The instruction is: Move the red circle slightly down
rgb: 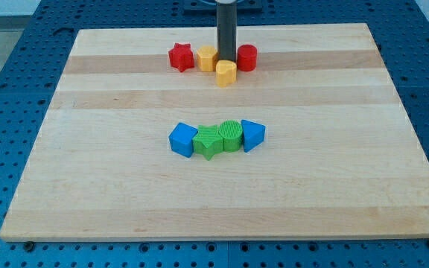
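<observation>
Tip point(226, 60) of rod stands near board's point(125, 186) top edge, between yellow block point(206, 57) at its left and red circle point(246, 57) at its right, just above 2nd yellow block point(226, 73); plain rod, no jaws. Red star point(181, 56) leftmost. Mid-board row: blue cube point(182, 139), green star point(208, 141), green cylinder point(231, 135), blue block point(252, 135).

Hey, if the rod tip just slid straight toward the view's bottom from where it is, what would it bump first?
Probably the yellow block: my tip seems directly above it in the view, touching or nearly touching it, though depth is unclear.
</observation>
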